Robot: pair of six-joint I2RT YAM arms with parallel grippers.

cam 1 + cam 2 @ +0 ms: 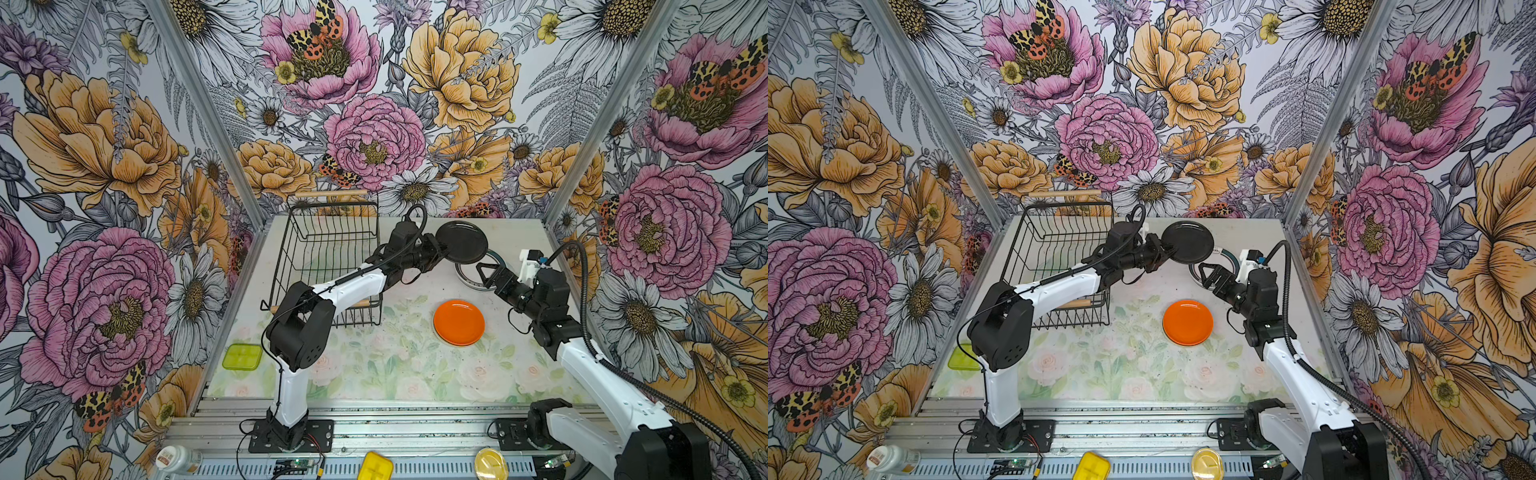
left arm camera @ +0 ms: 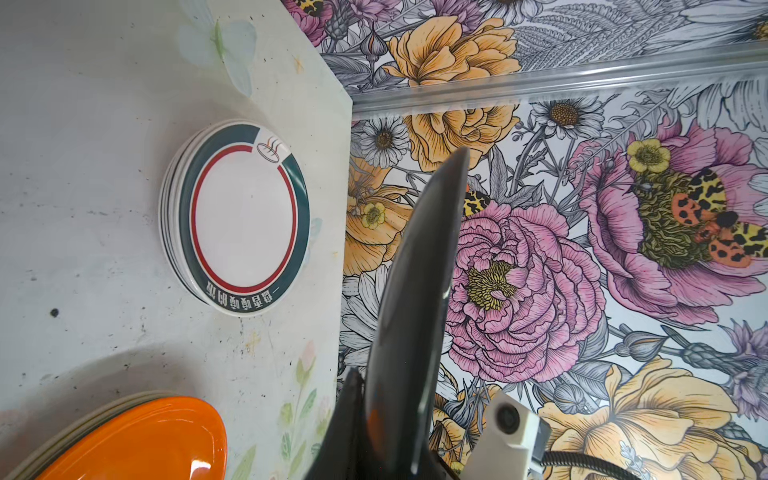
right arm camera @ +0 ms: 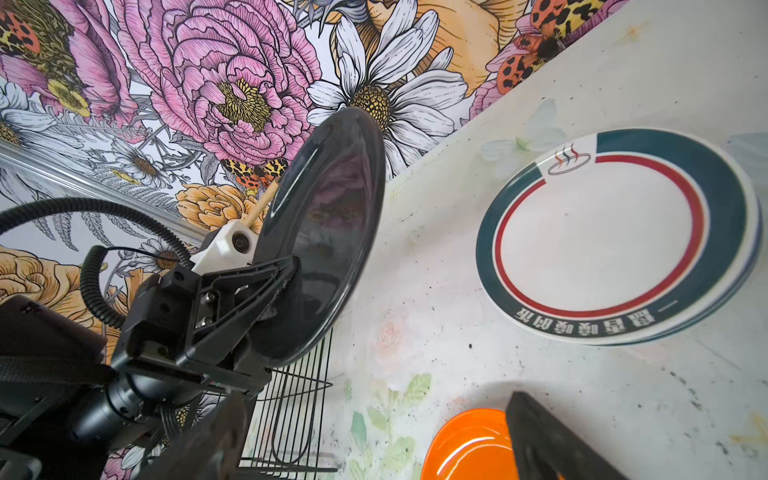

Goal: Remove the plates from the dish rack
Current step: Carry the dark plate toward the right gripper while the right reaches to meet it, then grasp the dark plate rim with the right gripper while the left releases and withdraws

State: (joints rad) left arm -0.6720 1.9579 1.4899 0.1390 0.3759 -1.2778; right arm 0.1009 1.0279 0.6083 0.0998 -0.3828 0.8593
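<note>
Your round glossy black plate half-hides the teal-rimmed white plate stack, upper centre in both top views. Outstretched left gripper clamps the black plate's edge; right gripper gapes alongside, empty.

dish rack 1; black plate 1; orange plate 1; teal-rimmed stack 1

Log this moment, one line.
left gripper: shut on black plate | right gripper: open | dish rack: no plates seen | unloaded: orange plate, teal-rimmed stack

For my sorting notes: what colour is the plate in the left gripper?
The plate is black; clearest in the right wrist view.
</note>
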